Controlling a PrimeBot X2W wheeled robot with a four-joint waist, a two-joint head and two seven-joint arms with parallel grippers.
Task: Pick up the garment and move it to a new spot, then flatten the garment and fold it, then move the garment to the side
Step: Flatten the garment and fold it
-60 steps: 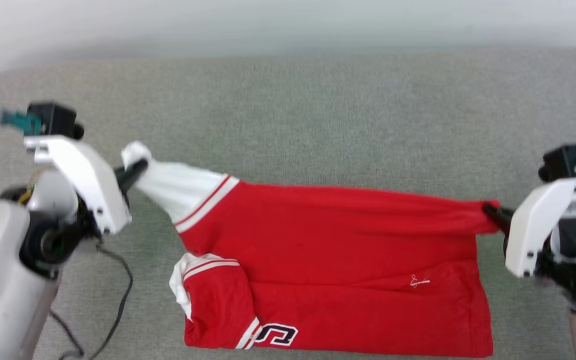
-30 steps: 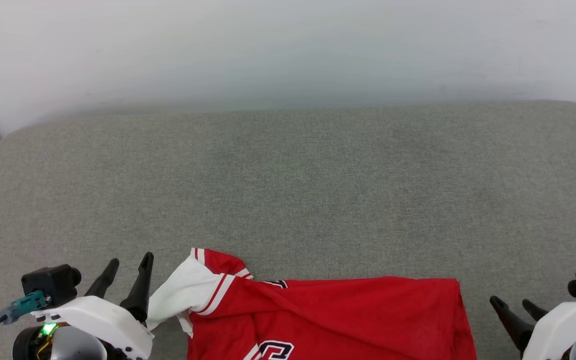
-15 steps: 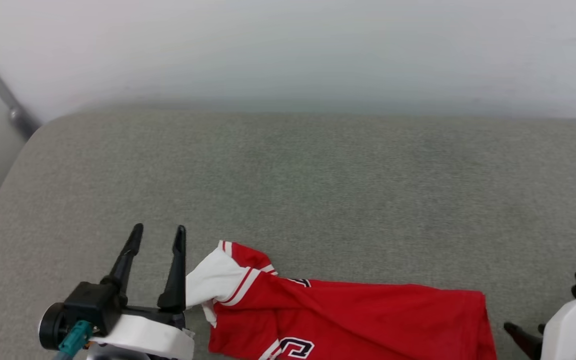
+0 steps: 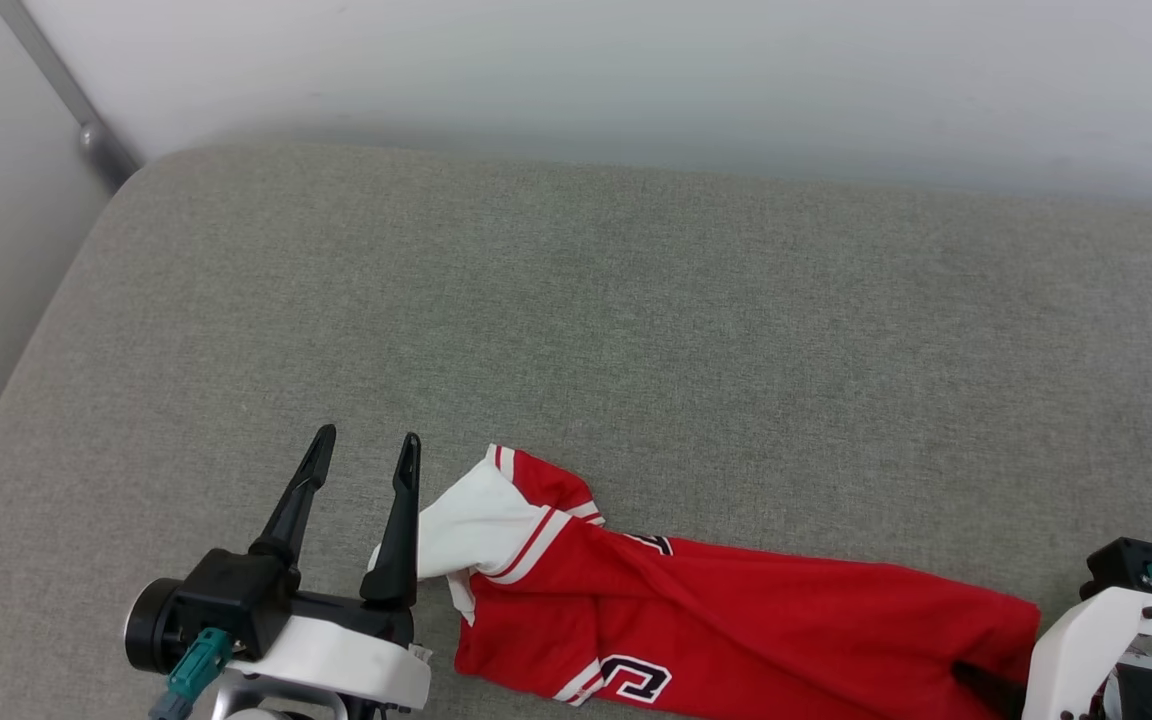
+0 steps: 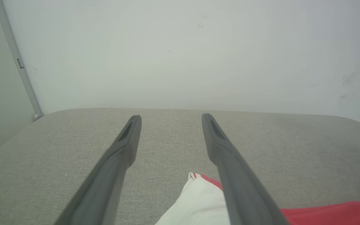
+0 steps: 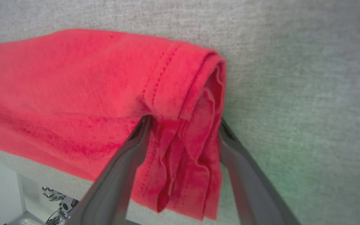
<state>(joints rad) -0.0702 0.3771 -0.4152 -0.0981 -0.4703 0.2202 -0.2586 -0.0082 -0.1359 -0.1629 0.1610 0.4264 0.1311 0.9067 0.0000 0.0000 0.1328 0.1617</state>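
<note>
Open wide, holding nothing: left pincer (image 4: 364, 440), right pincer (image 6: 183, 120)
left pincer beside the white sleeve (image 4: 476, 525) of the garment (image 4: 736, 620); red hem (image 6: 195, 78) between the right pincer's fingers; soft grey counter (image 4: 636, 350); white wall (image 4: 636, 70) behind

We find the garment (image 4: 736, 620) stretched left to right along the near edge of the bench (image 4: 576, 330). Our left gripper (image 4: 368, 435) sits just left of its sleeve end, toward the near left corner. Our right gripper (image 6: 184, 120) straddles its right end. A wall (image 4: 576, 80) stands behind the far edge.
</note>
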